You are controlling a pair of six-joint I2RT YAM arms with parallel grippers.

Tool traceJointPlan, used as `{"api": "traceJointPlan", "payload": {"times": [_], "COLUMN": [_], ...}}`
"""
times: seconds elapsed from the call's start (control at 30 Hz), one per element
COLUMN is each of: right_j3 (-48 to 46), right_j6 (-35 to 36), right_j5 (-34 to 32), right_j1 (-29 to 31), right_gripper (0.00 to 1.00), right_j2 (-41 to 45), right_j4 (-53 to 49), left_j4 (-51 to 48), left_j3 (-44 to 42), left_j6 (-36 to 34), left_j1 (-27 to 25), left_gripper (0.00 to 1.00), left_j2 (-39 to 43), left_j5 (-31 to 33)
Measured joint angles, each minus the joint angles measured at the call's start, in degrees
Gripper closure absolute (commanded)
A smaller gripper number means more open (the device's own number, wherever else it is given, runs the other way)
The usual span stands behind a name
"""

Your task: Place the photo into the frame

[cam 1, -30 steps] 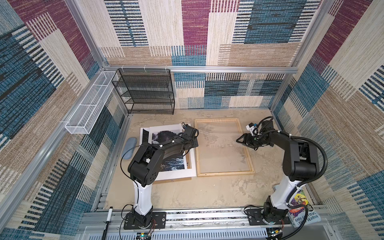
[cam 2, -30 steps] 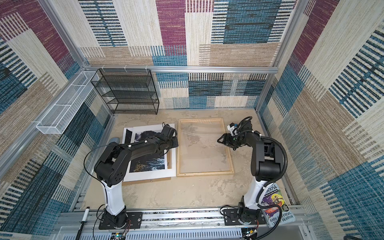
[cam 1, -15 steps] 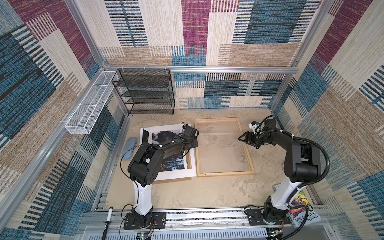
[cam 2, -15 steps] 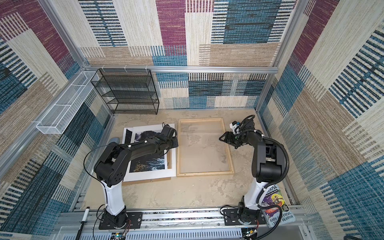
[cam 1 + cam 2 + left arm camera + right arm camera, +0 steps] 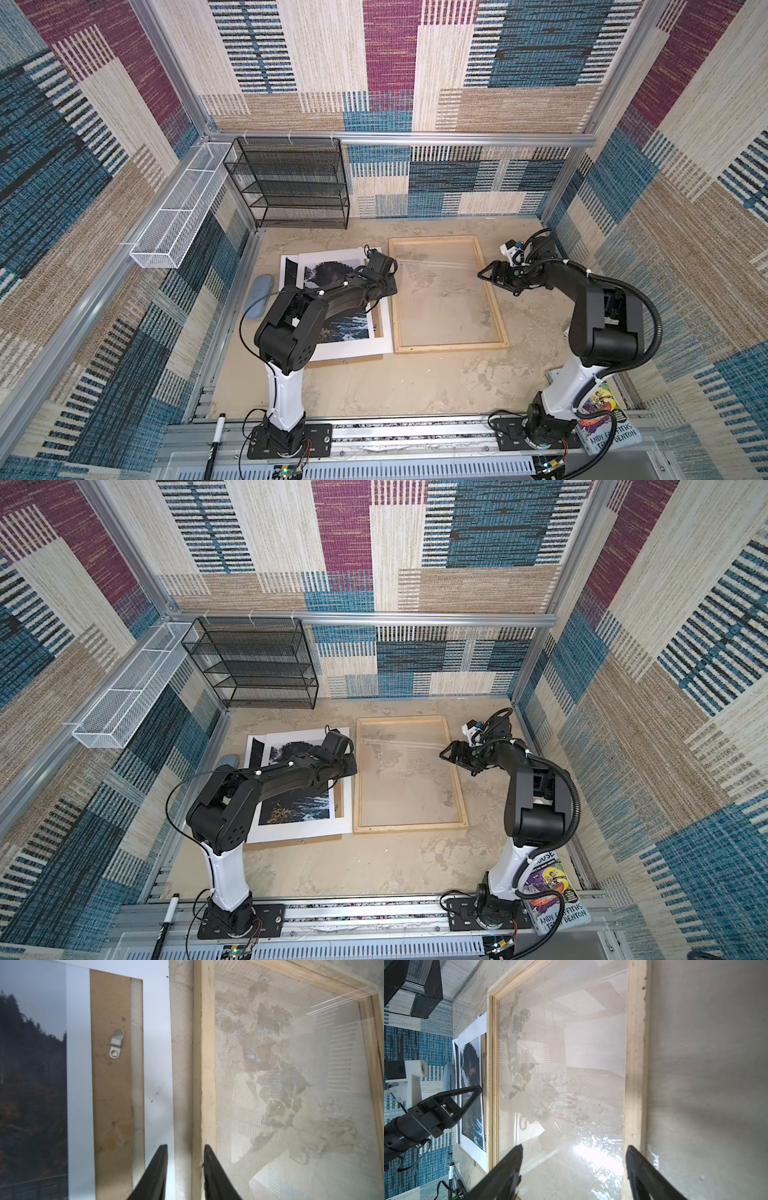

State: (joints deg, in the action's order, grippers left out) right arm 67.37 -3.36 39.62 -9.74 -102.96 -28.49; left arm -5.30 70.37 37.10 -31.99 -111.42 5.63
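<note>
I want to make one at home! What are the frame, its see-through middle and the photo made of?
The frame looks like pale bare wood: grain shows. The pane is clear and glossy, with reflections; glass or plastic, hard to tell. The photo looks like smooth printed paper, white-bordered.

The left arm (image 5: pixel 286 332) and right arm (image 5: pixel 602 328) are black with white lower links (image 5: pixel 284 395), screwed black base plates (image 5: pixel 320 440) and looping black cables (image 5: pixel 650 320).

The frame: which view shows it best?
Both top views: the whole frame lies in sight, all four rails visible. The left wrist view gives one rail and a corner; the right wrist view gives most of it, cropped at one end.
</note>
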Motion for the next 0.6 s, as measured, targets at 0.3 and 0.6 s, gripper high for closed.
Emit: {"api": "traceJointPlan", "payload": {"times": [0.3, 0.6], "right_j3": [-0.4, -1.1], "right_j6": [-2.4, -3.7], "right_j5": [-2.8, -4.1], "right_j1": [0.0, -0.3], "right_gripper": [0.28, 0.32], "right_j2": [0.5, 0.5], "right_j4": [1.2, 2.8], "left_j4": [0.4, 2.0], "left_j3": [0.0, 1.3], "left_j6": [0.0, -0.3], "left_j1": [0.0, 0.0], "left_gripper": [0.69, 0.68], "left_j2": [-0.7, -2.7], "left_j5": [-0.5, -1.7]}}
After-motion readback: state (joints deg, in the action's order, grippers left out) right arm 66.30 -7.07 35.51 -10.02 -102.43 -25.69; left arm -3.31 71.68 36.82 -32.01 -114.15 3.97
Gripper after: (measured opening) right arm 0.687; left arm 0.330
